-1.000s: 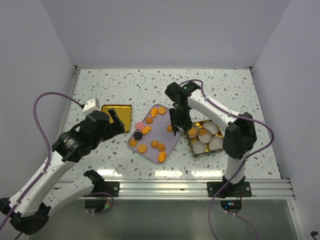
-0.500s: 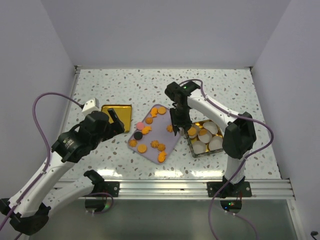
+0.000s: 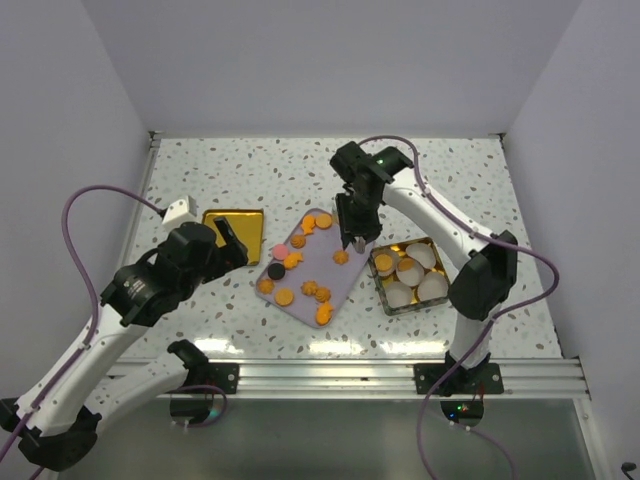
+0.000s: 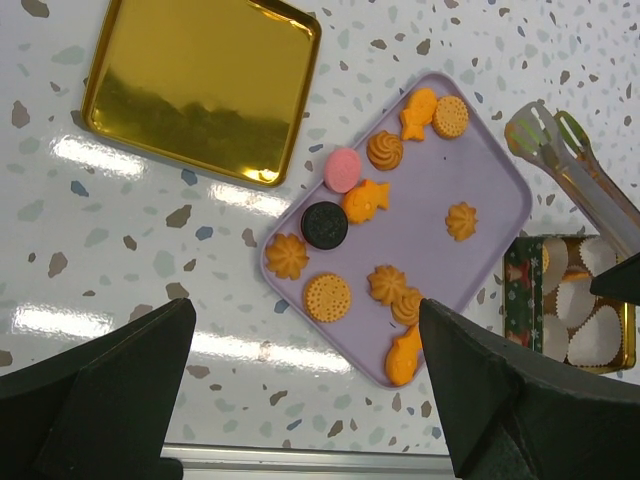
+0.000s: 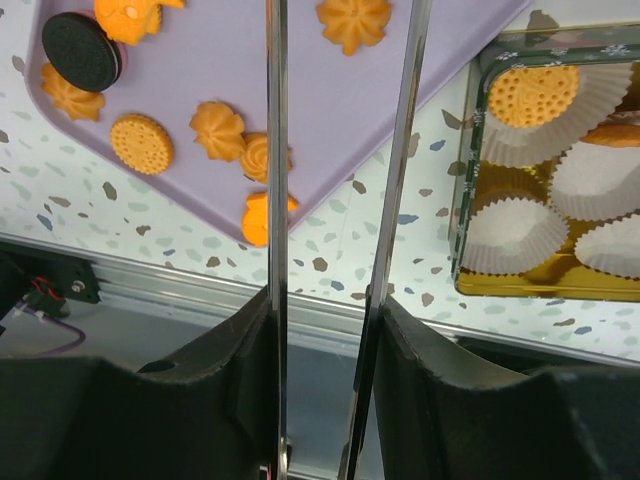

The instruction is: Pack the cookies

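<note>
Most cookies lie scattered on the purple tray mid-desk. Only a couple sit in the paper cups of the tin by the tray's right edge. The right gripper clamps tongs, blades apart and empty, over that edge. By my reckoning, packing has barely begun.

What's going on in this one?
The right gripper is clamped on metal tongs, whose empty tips hang by the purple tray's edge, next to the tin. Most cookies lie on the tray; a couple sit in paper cups in the tin. The left gripper hovers open, holding nothing.
</note>
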Available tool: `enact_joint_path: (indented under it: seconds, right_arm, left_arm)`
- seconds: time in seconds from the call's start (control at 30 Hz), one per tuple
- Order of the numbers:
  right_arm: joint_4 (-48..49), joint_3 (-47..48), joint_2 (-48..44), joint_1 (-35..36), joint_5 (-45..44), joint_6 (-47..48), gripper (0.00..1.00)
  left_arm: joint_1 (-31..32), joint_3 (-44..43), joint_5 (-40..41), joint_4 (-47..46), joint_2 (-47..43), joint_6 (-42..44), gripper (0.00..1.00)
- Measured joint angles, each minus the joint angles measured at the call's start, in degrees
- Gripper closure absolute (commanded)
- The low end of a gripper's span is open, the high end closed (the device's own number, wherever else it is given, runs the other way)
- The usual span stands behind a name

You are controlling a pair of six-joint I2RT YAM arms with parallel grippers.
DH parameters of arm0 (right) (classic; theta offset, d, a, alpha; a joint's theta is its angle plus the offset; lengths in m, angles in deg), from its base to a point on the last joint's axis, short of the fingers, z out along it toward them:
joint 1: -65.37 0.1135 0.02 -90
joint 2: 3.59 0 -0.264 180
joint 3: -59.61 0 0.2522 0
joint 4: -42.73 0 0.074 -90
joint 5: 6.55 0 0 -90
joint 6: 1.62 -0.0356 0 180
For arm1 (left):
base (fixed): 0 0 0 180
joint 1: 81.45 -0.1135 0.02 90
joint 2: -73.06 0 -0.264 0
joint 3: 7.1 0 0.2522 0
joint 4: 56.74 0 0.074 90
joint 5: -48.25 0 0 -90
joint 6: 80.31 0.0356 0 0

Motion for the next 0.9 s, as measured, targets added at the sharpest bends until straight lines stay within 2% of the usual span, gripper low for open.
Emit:
enact_joint_path:
  seconds: [0.17,0.37,0.5,0.7,0.9]
  right_arm:
    - [0.52,-2.16,-6.99,-0.57,-3.43,-0.59,0.6]
    - [0.22,-11.21,-23.52,-4.85,-6.4,-1.62,0.59]
    - [-0.33,-18.36,-30.71,-8.35,-7.78,-1.68,0.59]
    - [-0.7,-27.19,-33.38,-12.52,-8.13,-1.2,0.58]
    - [-0.74,-29.92,-33.38,-13.88,-8.94,-0.63,0.58]
  left_arm:
    - [0.0,-0.33,0.0,0.0,0.11,0.0,0.0]
    - [0.0,-0.33,-0.46,-0.24,1.6,0.13,0.0]
    - [0.0,-0.33,-1.57,-1.09,3.45,0.44,0.0]
    - [0.0,-0.33,-3.45,-3.13,5.49,1.42,0.0]
    - [0.0,-0.33,-4.85,-4.5,6.47,1.49,0.0]
